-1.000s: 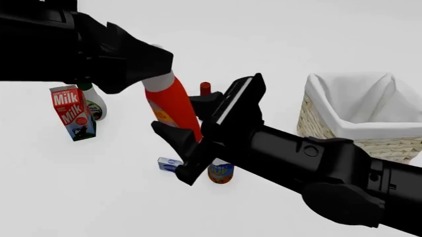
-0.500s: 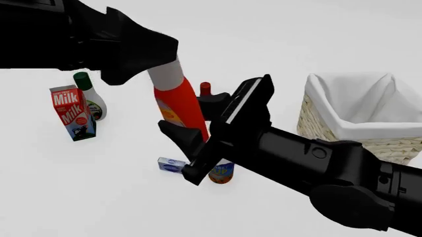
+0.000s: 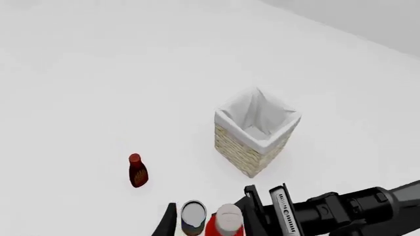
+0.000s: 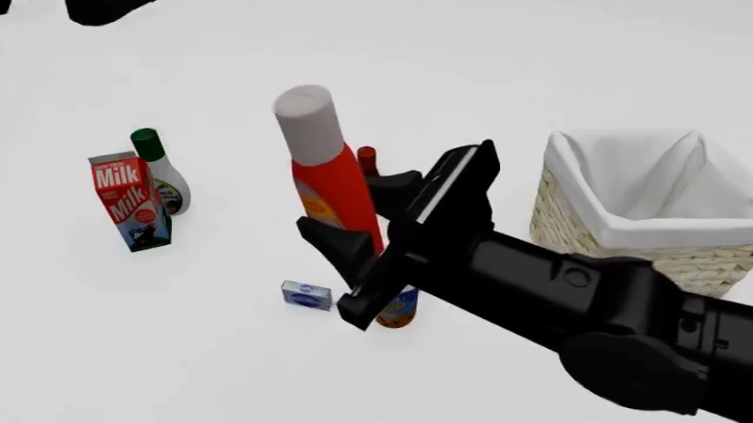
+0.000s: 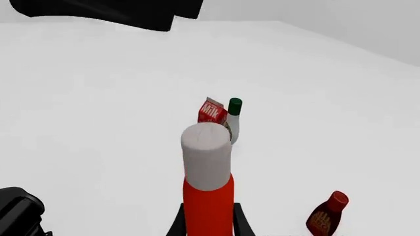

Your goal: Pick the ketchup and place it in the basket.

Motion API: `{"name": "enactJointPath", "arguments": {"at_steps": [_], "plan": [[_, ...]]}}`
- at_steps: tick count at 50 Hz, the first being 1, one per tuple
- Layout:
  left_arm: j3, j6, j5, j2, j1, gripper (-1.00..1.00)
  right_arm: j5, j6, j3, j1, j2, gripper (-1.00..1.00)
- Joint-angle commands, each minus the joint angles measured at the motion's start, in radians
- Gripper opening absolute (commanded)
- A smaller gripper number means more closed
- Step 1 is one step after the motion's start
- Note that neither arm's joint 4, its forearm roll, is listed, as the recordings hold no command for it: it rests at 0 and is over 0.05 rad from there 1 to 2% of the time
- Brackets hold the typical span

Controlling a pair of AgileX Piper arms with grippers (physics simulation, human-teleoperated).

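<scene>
Left of the ketchup (image 4: 333, 189) stood the milk carton (image 4: 130, 201). The right gripper (image 4: 374, 264) held the ketchup clamped low on its body, seemingly lifted, ready to carry right to the basket (image 4: 641, 207). The left gripper was open.

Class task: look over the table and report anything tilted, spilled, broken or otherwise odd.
One thing stands out: the ketchup leans instead of standing straight, its grey cap tipped toward the milk carton. It sits between the fingers of the right tool. The basket and the other bottles stand upright; no spill or damage shows.
</scene>
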Motion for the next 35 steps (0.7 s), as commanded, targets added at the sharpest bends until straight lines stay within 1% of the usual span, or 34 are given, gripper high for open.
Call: {"name": "enactJointPath", "arguments": {"at_steps": [1,2,4,5,7,9,11,12,14,15,16,17,18,19,20,21,22,23,24,25,26,27,28,29,30,31,32,34,35], "plan": [[-0.005,-0.012,-0.015,-0.047,0.079,1.0,0.0,0.025,0.004,-0.027,-0.022,-1.0],[0.028,-0.011,-0.03,-0.063,0.084,1.0,0.001,0.026,0.006,-0.031,-0.026,-1.0],[0.042,-0.015,-0.039,-0.072,0.094,1.0,0.002,0.025,0.007,-0.034,-0.028,-1.0],[0.071,-0.029,-0.058,-0.095,0.123,1.0,0.002,0.03,0.007,-0.047,-0.031,-1.0],[0.088,-0.033,-0.068,-0.108,0.13,1.0,0.004,0.027,0.007,-0.049,-0.034,-1.0],[0.135,-0.052,-0.095,-0.134,0.152,1.0,0.007,0.032,0.003,-0.063,-0.04,-1.0],[0.181,-0.052,-0.124,-0.163,0.175,1.0,0.011,0.034,0.002,-0.068,-0.046,-1.0],[0.212,-0.078,-0.142,-0.181,0.177,1.0,0.013,0.032,0.001,-0.074,-0.049,-1.0],[0.237,-0.068,-0.161,-0.198,0.201,1.0,0.015,0.036,-0.001,-0.082,-0.052,-1.0],[0.264,-0.086,-0.176,-0.214,0.201,1.0,0.017,0.032,-0.001,-0.089,-0.055,-1.0],[0.265,-0.086,-0.176,-0.214,0.201,1.0,0.017,0.032,-0.001,-0.089,-0.055,-1.0],[0.285,-0.067,-0.19,-0.227,0.227,1.0,0.021,0.043,-0.004,-0.095,-0.058,-1.0],[0.311,-0.092,-0.203,-0.241,0.227,1.0,0.025,0.042,-0.006,-0.098,-0.063,-1.0],[0.33,-0.09,-0.213,-0.252,0.244,1.0,0.026,0.034,-0.005,-0.104,-0.067,-1.0],[0.349,-0.085,-0.225,-0.266,0.264,1.0,0.029,0.044,-0.008,-0.11,-0.07,-1.0],[0.366,-0.094,-0.236,-0.281,0.275,1.0,0.03,0.037,-0.008,-0.117,-0.072,-1.0],[0.385,-0.077,-0.246,-0.29,0.3,1.0,0.032,0.042,-0.01,-0.122,-0.074,-1.0],[0.408,-0.094,-0.257,-0.304,0.301,1.0,0.033,0.042,-0.01,-0.128,-0.077,-1.0],[0.427,-0.086,-0.267,-0.315,0.303,1.0,0.034,0.04,-0.01,-0.132,-0.081,-1.0],[0.442,-0.077,-0.275,-0.321,0.323,1.0,0.036,0.046,-0.011,-0.135,-0.084,-1.0],[0.467,-0.101,-0.29,-0.339,0.321,1.0,0.038,0.042,-0.013,-0.146,-0.086,-1.0],[0.479,-0.08,-0.299,-0.349,0.334,1.0,0.037,0.043,-0.013,-0.154,-0.088,-1.0],[0.479,-0.08,-0.299,-0.349,0.334,1.0,0.037,0.043,-0.013,-0.154,-0.088,-1.0],[0.508,-0.118,-0.316,-0.37,0.346,1.0,0.042,0.046,-0.013,-0.158,-0.096,-1.0],[0.519,-0.121,-0.324,-0.378,0.353,1.0,0.044,0.048,-0.014,-0.164,-0.099,-1.0],[0.539,-0.088,-0.337,-0.392,0.371,1.0,0.048,0.047,-0.013,-0.17,-0.108,-1.0],[0.557,-0.12,-0.345,-0.402,0.369,1.0,0.051,0.05,-0.013,-0.17,-0.112,-1.0],[0.592,-0.088,-0.368,-0.419,0.392,1.0,0.057,0.051,-0.013,-0.18,-0.122,-1.0],[0.611,-0.112,-0.38,-0.432,0.394,1.0,0.061,0.054,-0.014,-0.183,-0.128,-1.0]]}}
